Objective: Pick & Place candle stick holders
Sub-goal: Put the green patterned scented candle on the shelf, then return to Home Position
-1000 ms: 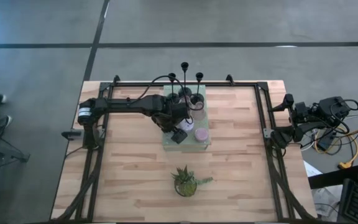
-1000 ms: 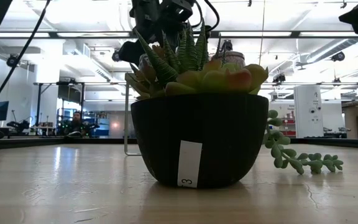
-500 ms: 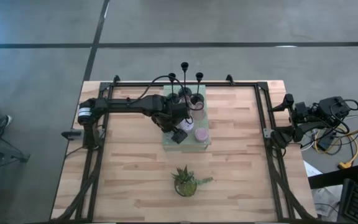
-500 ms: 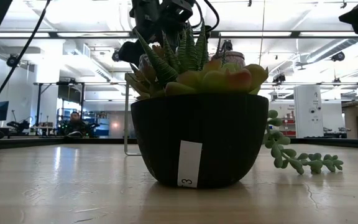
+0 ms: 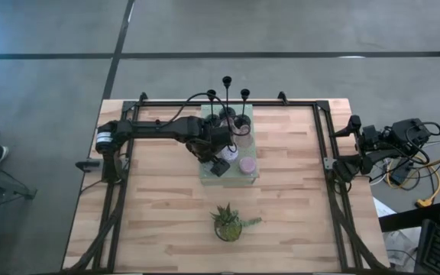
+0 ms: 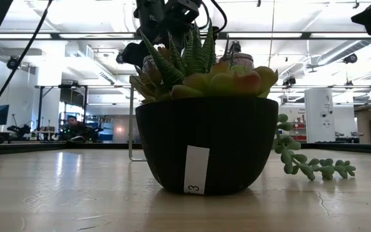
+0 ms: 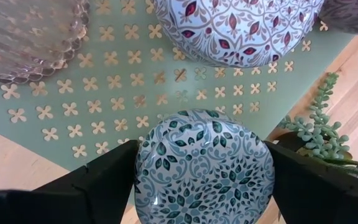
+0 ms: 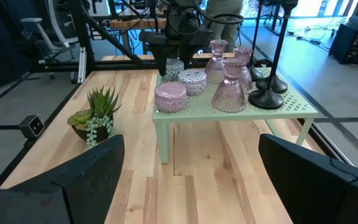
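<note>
A pale green perforated mat (image 5: 235, 174) on short legs stands mid-table. On it stand three black stemmed sticks (image 5: 227, 81), pink glass holders (image 5: 241, 124), a red-patterned white cup (image 7: 235, 28) and a pink cup (image 5: 248, 164). My left gripper (image 5: 220, 165) is over the mat's near left corner, shut on a teal-patterned round cup (image 7: 204, 168). My right gripper (image 8: 191, 180) is open and empty, parked by the table's right edge (image 5: 350, 153). My left gripper pinches the teal cup between its two fingers, one on each side of its round wall (image 7: 145, 168). The fingers come from above, pointing down. The cup is upright over the mat's corner; whether it rests on the mat or hangs just above it, I cannot tell.
A spiky green plant in a black pot (image 5: 230, 221) stands near the table's front edge and fills the low view (image 6: 205, 142). A black frame (image 5: 323, 145) runs round the table. Bare wood lies left and right of the mat.
</note>
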